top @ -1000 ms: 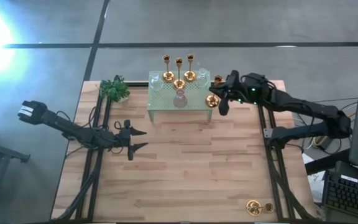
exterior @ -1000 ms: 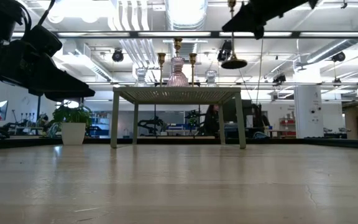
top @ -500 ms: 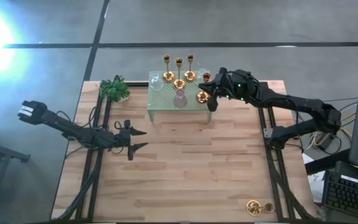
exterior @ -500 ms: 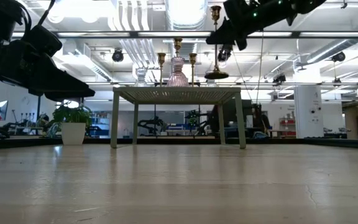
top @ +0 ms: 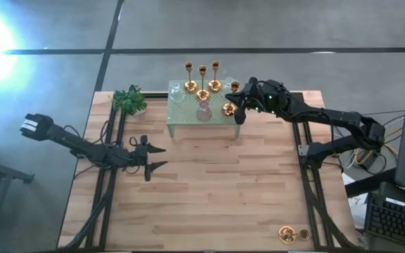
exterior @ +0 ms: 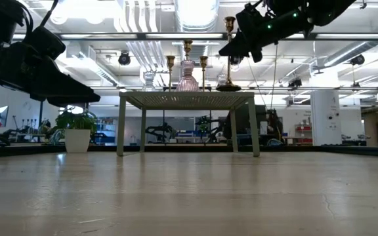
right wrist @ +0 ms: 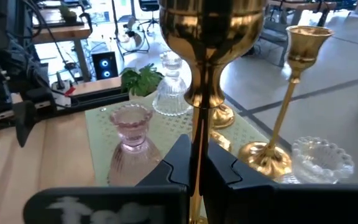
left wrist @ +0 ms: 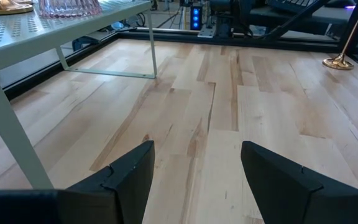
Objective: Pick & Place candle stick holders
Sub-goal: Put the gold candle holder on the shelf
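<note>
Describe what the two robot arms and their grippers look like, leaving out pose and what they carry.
Both arms are dark, slim and jointed. The left arm carries a white-marked block near its outer end, and the left gripper has two tapered black fingers. The right arm shows small green lights near its wrist; the right gripper has matching black fingers.

R arm stretched in from table's right toward far centre, wrist raised; right gripper [top: 238,111] fingers pinched tight together, tips pointing nearly level. L arm low over left-centre of table, parked; left gripper [top: 155,157] fingers spread wide apart, nothing between them.
</note>
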Controlling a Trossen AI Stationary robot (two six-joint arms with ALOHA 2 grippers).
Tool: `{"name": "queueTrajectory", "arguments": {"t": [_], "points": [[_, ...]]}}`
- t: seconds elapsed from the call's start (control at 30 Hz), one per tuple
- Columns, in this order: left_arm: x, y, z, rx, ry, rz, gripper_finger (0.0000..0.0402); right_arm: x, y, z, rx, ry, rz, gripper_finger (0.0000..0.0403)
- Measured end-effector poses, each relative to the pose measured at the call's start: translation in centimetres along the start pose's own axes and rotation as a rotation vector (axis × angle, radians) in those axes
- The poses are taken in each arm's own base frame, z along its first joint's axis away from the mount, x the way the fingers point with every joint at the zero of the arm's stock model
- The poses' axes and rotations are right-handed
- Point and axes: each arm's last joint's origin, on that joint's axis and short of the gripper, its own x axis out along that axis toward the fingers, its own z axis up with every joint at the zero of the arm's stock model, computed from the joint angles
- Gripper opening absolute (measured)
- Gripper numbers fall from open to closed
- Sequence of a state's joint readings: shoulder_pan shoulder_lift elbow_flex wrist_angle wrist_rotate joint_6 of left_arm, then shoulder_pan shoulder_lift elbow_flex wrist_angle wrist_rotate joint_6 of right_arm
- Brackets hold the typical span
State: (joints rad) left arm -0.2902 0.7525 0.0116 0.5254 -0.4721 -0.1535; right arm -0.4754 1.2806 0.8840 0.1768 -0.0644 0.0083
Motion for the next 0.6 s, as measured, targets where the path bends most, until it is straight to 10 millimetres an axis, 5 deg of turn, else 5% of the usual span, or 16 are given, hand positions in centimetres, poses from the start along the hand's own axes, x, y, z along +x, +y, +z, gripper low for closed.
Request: {"name": "queueTrajectory", "arguments": {"t": [0.3, 0.6], "points": [[0.0, 0.0, 0.0, 0.002, 0.003, 0.0, 0.0246, 1.9, -0.1, -0.9, 0.019, 0.049, 0.049, 0.0008], [0.0, 0.0, 0.0, 0.002, 0.003, 0.0, 0.0245, 1.6, -0.6, -0.5, 0.017, 0.024, 0.028, 0.0008]]}}
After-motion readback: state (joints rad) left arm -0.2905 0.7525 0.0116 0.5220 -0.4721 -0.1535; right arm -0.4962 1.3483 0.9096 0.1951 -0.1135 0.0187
